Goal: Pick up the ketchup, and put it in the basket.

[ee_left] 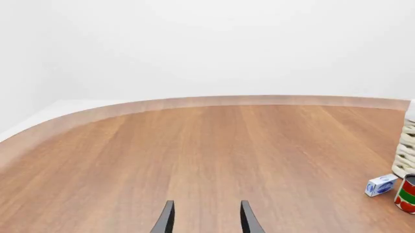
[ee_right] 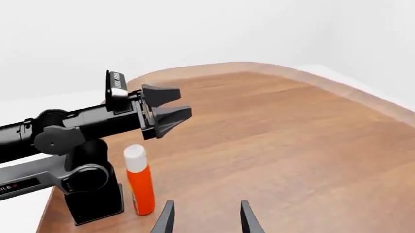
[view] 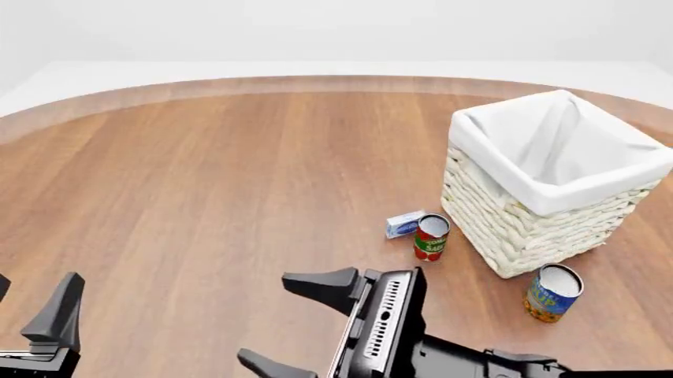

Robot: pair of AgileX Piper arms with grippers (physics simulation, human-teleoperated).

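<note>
Standing upright on the table, the ketchup is seen beside the left arm's base. Both the left gripper and right gripper are spread open, nothing held. The basket is located far right.

The front view looks forward and down from above the counter. The left wrist view faces along the counter toward its far edge, sharing the red can with the front view. The right wrist view faces sideways toward the left arm.
</note>
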